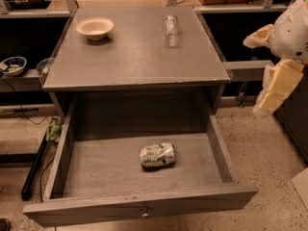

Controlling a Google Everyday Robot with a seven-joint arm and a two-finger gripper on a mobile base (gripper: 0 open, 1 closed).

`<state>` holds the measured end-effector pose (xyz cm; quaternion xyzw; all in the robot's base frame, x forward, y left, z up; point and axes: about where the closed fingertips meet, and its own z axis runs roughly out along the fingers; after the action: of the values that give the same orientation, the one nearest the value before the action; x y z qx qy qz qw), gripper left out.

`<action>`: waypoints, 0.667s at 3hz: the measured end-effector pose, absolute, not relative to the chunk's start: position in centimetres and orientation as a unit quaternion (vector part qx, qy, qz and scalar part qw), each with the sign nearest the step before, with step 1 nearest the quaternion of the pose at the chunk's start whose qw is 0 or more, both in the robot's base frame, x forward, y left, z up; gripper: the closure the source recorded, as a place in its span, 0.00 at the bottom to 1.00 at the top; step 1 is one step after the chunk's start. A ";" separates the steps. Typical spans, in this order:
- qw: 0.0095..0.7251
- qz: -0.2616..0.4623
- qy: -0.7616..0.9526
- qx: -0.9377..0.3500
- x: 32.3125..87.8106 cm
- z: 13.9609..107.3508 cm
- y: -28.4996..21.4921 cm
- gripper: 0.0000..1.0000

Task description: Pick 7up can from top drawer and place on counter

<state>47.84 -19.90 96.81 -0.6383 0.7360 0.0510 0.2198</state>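
7up can lies sideways in the open top drawer; hand hangs far right, grip open and empty, reach-in grasp looks next.

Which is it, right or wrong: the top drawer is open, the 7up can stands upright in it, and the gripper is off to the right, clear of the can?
Wrong on one point: the camera view shows the 7up can lying on its side, not upright. The top drawer is open, and the gripper is off to the right, clear of the can.
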 end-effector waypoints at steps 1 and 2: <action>0.220 0.053 0.735 -0.639 47.9 96.7 -19.8 0.00; 0.225 0.014 0.731 -0.644 48.1 94.4 -17.1 0.00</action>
<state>48.12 -17.05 94.37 -0.6436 0.7313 0.0145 0.2253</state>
